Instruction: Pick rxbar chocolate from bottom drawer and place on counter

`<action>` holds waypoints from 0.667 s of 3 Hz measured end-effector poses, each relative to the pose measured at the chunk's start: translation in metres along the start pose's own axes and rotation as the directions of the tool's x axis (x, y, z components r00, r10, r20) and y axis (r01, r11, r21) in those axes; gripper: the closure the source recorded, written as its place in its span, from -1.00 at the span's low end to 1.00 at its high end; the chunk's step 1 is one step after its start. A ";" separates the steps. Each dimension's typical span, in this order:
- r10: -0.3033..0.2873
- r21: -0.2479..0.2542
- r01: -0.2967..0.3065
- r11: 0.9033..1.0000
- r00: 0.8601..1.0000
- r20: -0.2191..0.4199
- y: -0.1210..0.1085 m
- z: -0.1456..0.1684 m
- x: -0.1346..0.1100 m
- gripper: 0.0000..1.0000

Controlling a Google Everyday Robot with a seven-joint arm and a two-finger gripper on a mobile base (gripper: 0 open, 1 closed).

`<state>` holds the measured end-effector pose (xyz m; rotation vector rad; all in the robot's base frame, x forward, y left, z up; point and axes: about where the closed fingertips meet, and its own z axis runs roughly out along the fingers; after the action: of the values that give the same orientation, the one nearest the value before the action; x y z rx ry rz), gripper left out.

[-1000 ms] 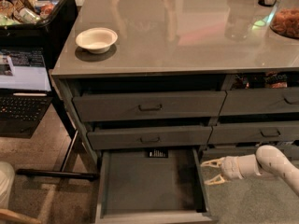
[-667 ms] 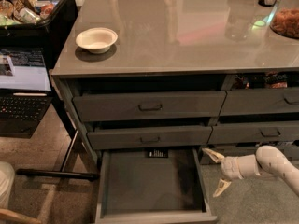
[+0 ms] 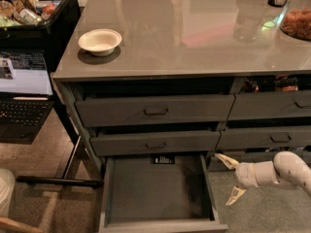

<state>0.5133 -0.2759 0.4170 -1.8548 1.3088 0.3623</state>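
End effector [image 3: 231, 178] released and empty, just right of open drawer [image 3: 155, 193]; bar [image 3: 164, 159] untouched at drawer's back; grasp, lift, tabletop [image 3: 194, 42] placement all pending.

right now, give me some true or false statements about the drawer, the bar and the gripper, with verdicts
1. The bottom drawer is pulled open. True.
2. The rxbar chocolate lies on the counter. False: it lies at the back of the open drawer's floor.
3. The gripper is outside the drawer, off its right side in the view, fingers spread. True.
4. The gripper holds the bar. False: it holds nothing.
5. A white bowl sits on the counter. True.
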 end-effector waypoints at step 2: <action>-0.074 0.034 0.077 0.996 0.995 -0.068 -0.005 -0.082 -0.065 -1.00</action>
<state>0.4732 -0.2952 0.5122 -1.8939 1.2774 0.2362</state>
